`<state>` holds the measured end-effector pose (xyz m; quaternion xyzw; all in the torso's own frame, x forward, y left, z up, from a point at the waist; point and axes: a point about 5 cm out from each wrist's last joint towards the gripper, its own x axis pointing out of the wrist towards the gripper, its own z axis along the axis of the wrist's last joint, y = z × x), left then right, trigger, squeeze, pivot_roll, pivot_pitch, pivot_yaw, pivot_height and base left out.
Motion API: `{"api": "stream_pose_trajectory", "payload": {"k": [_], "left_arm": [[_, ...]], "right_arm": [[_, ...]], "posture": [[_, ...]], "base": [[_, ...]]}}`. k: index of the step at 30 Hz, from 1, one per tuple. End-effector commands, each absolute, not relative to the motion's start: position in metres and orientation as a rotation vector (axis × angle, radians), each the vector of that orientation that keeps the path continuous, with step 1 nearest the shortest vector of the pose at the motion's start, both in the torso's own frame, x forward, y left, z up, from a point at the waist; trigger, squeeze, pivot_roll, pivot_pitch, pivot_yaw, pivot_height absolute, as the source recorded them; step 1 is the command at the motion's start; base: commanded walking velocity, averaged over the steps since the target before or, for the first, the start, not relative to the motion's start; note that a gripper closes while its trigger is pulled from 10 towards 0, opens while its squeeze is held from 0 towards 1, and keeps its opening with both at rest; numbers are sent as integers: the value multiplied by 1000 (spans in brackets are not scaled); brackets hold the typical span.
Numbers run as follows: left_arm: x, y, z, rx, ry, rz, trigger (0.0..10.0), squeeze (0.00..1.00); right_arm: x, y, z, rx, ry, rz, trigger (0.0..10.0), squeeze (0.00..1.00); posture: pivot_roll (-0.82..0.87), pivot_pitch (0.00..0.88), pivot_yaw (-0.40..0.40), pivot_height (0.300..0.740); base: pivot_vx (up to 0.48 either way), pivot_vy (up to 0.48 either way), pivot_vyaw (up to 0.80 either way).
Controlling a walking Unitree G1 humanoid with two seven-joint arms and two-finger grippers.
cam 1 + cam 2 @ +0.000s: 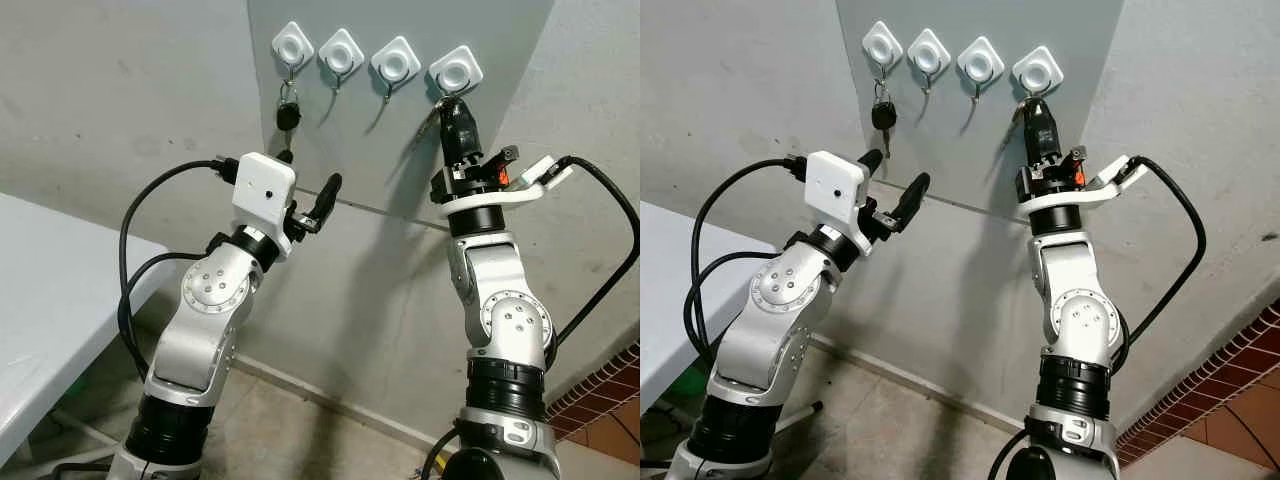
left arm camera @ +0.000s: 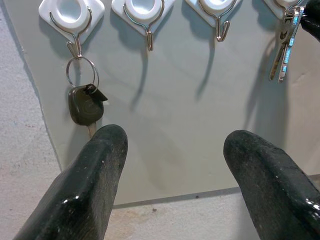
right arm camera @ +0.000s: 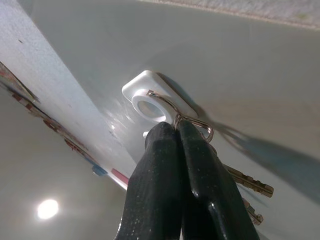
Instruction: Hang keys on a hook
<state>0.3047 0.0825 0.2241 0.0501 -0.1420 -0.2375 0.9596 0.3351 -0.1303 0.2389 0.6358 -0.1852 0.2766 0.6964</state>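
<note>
Four white hooks sit in a row on a grey wall panel. A black car key hangs by its ring from the leftmost hook. The two middle hooks are bare. My right gripper is raised to the rightmost hook, shut on the ring of a bunch of silver keys. The ring touches the hook's wire, and the keys dangle beside my fingers. My left gripper is open and holds nothing, lower down in front of the panel.
A white table stands at the left, close to my left arm. Bare concrete wall surrounds the panel. Red brick paving lies at the lower right. Black cables loop off both wrists.
</note>
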Motion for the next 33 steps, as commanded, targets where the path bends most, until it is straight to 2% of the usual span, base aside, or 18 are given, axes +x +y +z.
{"api": "stream_pose_trajectory", "payload": {"k": [1, 6, 13, 28, 29, 30, 33], "left_arm": [[303, 86, 226, 107, -293, -463, 10000, 0], [303, 86, 226, 106, -293, -463, 10000, 0], [302, 86, 227, 103, -296, -463, 10000, 0], [302, 86, 228, 99, -295, -460, 10000, 0], [302, 86, 228, 99, -295, -460, 10000, 0], [302, 87, 229, 99, -296, -458, 10000, 0], [303, 87, 229, 98, -296, -456, 10000, 0]], "right_arm": [[338, -126, 237, 1470, -394, 595, 10000, 0], [338, -125, 236, 1478, -382, 593, 10000, 0], [342, -125, 217, 1486, -274, 494, 10000, 0], [342, -123, 216, 1485, -282, 495, 10000, 0], [342, -123, 216, 1488, -282, 495, 10000, 361], [341, -123, 217, 1502, -289, 505, 10000, 1000], [341, -124, 217, 1485, -291, 504, 10000, 1000]], "posture": [[-85, 0, 4, 740], [-85, 0, 4, 740], [-82, 0, 5, 740], [-80, 0, 3, 740], [-80, 0, 3, 740], [-79, 0, 3, 740], [-80, 0, 3, 740]], "base": [[0, 0, 0], [0, 0, 0], [0, 0, 0], [0, 0, 0], [0, 0, 0], [0, 0, 0], [0, 0, 0]]}}
